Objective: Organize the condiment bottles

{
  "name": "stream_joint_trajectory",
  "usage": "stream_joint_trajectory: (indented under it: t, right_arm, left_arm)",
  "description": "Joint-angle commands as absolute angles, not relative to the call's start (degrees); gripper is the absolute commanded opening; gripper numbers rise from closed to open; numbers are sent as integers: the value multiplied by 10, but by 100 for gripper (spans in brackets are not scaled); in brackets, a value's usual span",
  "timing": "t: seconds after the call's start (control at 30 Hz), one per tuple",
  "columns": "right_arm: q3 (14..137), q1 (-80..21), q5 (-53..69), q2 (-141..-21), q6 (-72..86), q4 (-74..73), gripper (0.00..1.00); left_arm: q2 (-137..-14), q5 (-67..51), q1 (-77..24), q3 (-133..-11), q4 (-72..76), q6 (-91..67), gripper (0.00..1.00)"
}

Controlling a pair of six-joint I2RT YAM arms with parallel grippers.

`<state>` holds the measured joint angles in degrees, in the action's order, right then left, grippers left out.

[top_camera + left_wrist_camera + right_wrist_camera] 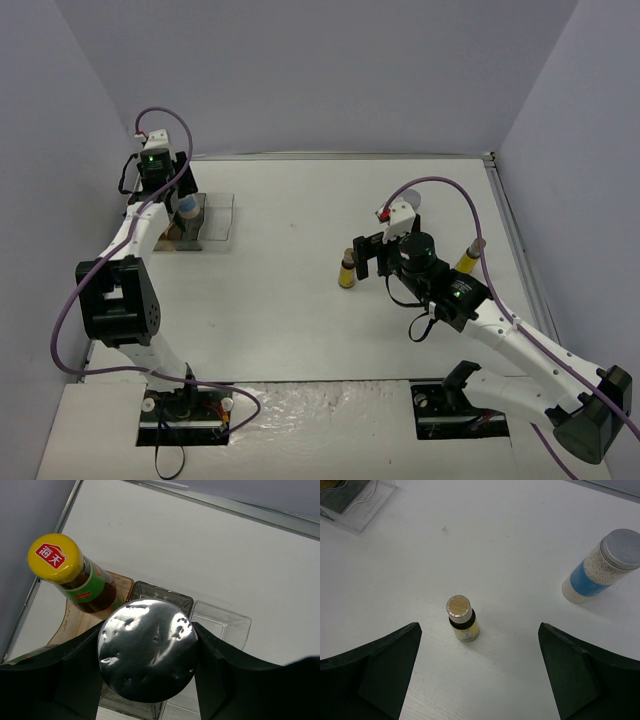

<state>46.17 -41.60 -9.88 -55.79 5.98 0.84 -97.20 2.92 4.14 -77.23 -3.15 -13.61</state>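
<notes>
The left gripper [148, 630] has its fingers [75, 675] clenched on both sides of a silver-lidded jar [145, 655]. It holds the jar over the middle compartment of the clear rack [222, 625] at the far left of the table. The lid hides the bottom of the jar, so I cannot tell if it stands inside the compartment or sits on a divider. If the fingers let go while it rests on a divider, I think the jar tips.

Just beside it on the left, the green-labelled bottle [75, 575] stands in its own compartment, very near the left finger. When the fingers spread, that finger may push this tall bottle, and it looks easy to knock over. The rack seems light too, and could slide if the arm drags it.

The right gripper [479, 628] is spread wide and grasps nothing. The tiny yellow-labelled bottle [461, 617] stands upright a little ahead of it, nearer to the left finger than to the right one. If the gripper closes like this, one finger likely arrives first and pushes the small bottle over, and then it rolls.

The second silver-lidded jar [600, 567] stands apart on the far side. A slim bottle [468, 257] waits at the right, with a label I cannot read.
</notes>
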Motion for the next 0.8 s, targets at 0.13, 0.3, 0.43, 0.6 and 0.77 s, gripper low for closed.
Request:
stream_joint_trajectory:
  t: [0.13, 0.3, 0.43, 0.6, 0.77]
  right_arm:
    - [477, -411, -113, -554, 62, 54, 100]
    - [476, -411, -116, -551, 65, 54, 100]
    - [473, -411, -119, -552, 68, 54, 100]
    - [474, -411, -117, -553, 73, 54, 100]
    - [477, -411, -123, -555, 75, 54, 100]
  left_arm:
    - [-985, 29, 39, -786, 68, -118, 3]
    - [-997, 23, 39, -780, 92, -109, 3]
    - [-1006, 17, 39, -771, 116, -104, 8]
    - [-1017, 6, 38, -768, 127, -104, 11]
    - [-1020, 3, 38, -759, 137, -101, 17]
